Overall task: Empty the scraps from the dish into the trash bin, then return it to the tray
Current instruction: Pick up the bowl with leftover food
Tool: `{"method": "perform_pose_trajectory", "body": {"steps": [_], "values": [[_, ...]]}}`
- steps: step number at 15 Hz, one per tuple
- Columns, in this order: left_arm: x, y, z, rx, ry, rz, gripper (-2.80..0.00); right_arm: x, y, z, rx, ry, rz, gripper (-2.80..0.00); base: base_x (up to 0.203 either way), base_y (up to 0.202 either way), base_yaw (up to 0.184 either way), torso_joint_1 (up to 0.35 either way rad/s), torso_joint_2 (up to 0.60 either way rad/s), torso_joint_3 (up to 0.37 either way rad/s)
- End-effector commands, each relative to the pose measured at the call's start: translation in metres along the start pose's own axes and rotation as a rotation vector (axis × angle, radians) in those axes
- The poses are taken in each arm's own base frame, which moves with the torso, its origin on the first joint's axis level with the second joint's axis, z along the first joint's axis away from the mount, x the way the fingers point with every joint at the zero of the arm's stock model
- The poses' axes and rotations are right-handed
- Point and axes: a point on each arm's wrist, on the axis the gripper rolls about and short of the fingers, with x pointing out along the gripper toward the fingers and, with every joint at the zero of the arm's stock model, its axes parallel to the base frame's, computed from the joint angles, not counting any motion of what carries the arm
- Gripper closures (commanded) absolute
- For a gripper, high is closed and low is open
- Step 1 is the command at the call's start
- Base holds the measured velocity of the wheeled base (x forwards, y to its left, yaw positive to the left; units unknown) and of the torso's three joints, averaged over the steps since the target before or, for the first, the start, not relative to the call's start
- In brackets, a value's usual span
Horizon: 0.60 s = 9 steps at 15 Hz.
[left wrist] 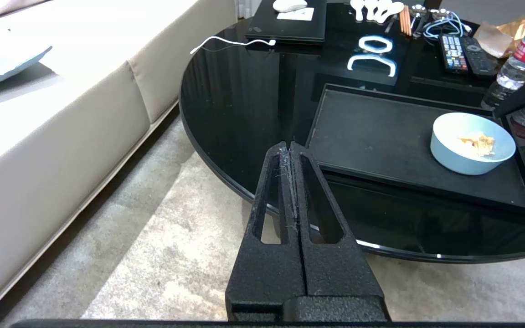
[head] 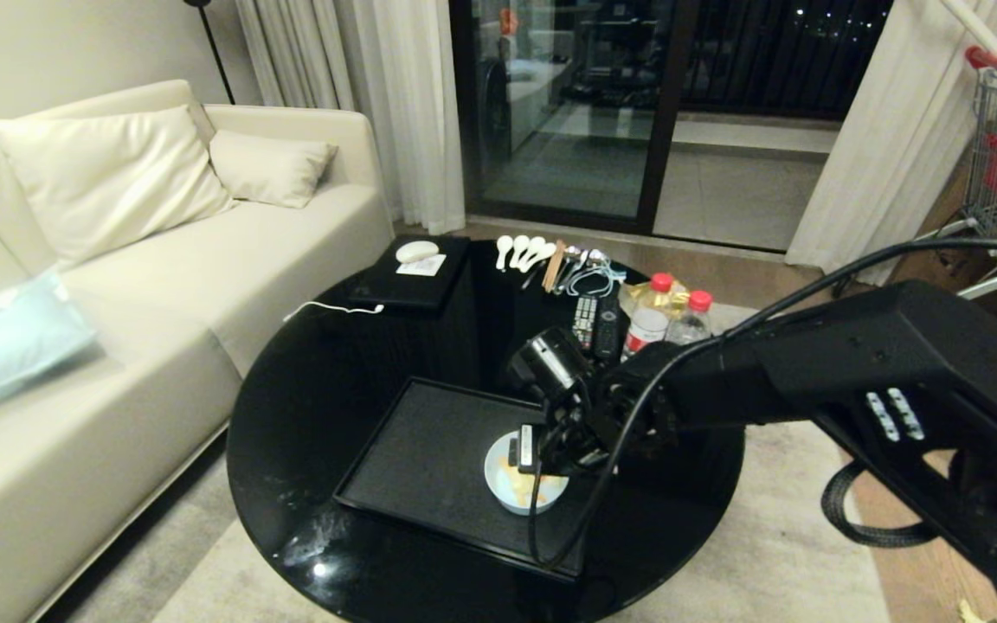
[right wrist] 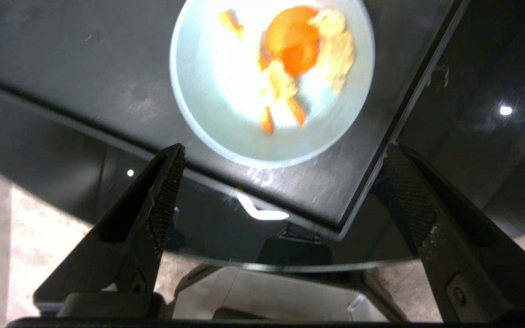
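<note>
Right now the right gripper (head: 542, 450) is held just above the dish (head: 523, 486), near the lower middle of the head view. Its fingers (right wrist: 164, 200) are spread wide and nothing is held between them. The dish is seen sitting on the tray (head: 429, 450), close to the tray's near right corner, and the scraps (right wrist: 296, 54) — orange and pale bits — are piled inside it. The trash bin is not seen in any view.

The step in hand is judged to be the grab of the dish. It would be done well if the open fingers are brought down over the rim on the side nearest the arm, so that one finger goes inside the bowl and one stays outside. The bowl is smooth, so a firm pinch is needed. It should then be lifted flat, so no scraps are spilled on the black table (head: 308, 407).

The left gripper (left wrist: 292, 155) is parked low beside the table's edge, with its fingers pressed together and nothing in them.

Two bottles (head: 663, 320) with red caps are seen in the middle right of the head view — their red labels are too small to be read. No other writing can be made out.
</note>
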Motion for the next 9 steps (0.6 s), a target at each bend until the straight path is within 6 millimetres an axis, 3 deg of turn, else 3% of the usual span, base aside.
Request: {"method": "perform_pose_trajectory", "body": {"steps": [1,9], "values": [[0.0,0.0,0.0,0.0,-0.001,0.0,0.0,0.014,-0.006,0.003,-0.007,0.003,-0.029,-2.8,0.0,0.0,0.0,0.0,0.0,0.0],[0.0,0.0,0.0,0.0,-0.001,0.0,0.0,0.036,-0.029,0.016,0.017,-0.005,-0.084,-2.8,0.0,0.0,0.0,0.0,0.0,0.0]]}}
